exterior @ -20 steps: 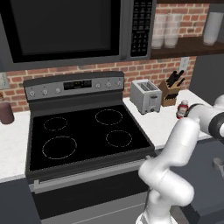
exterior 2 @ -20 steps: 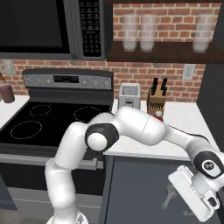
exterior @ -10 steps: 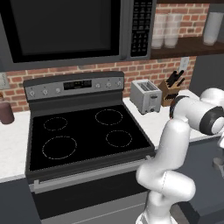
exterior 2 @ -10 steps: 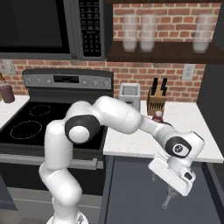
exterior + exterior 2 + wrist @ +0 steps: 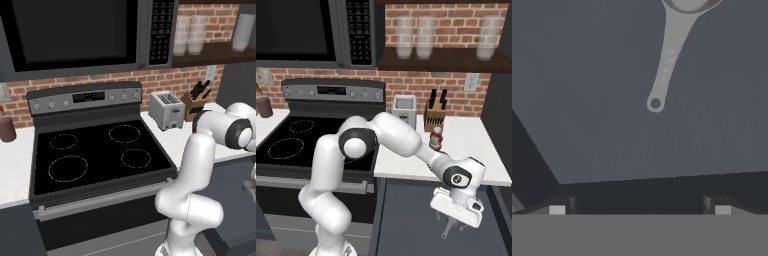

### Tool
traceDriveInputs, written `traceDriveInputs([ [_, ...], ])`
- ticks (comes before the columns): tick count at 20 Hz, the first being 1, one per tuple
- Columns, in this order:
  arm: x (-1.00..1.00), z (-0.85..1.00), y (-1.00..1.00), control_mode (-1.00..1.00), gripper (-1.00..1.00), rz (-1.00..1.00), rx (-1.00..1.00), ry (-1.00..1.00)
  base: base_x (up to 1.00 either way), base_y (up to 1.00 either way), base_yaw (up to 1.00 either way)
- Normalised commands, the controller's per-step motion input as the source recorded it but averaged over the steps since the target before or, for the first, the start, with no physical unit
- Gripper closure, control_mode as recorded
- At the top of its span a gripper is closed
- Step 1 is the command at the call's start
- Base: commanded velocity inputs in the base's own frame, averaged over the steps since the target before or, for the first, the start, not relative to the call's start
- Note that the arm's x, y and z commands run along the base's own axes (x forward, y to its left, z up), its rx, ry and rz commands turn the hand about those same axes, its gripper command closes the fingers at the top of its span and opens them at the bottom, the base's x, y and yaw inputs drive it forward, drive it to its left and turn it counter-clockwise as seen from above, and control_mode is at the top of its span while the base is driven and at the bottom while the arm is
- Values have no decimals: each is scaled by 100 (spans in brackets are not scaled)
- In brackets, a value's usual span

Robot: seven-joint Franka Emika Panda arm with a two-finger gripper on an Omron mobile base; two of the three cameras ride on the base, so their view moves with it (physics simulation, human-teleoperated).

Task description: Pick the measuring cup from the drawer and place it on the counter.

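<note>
Along the back of the white speckled counter [image 5: 468, 150], upper right of the right base view, a toaster [image 5: 404, 111], knife block [image 5: 434, 115] and white-capped bottle [image 5: 436, 138] are ranged. Lower right, the gripper [image 5: 456, 210] is held wide apart, empty, over the open charcoal drawer [image 5: 406, 220]. On its flat floor lies the grey metallic measuring cup [image 5: 669, 55] (round bowl cropped at the hand view's top edge), unobstructed.

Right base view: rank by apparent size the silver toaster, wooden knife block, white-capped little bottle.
1. Silver toaster, largest.
2. Wooden knife block, slightly smaller.
3. White-capped little bottle, smallest, though it stands nearer the camera.
</note>
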Motion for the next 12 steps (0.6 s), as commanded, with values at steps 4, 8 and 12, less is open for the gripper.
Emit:
traceDriveInputs([
  [4,38,-10,5,-100,-100,0,0,-4,0,0,0],
  [8,14,-32,0,-100,-100,0,0,0,0,0,0],
  [12,1,-41,0,-100,-100,0,0,0,0,0,0],
])
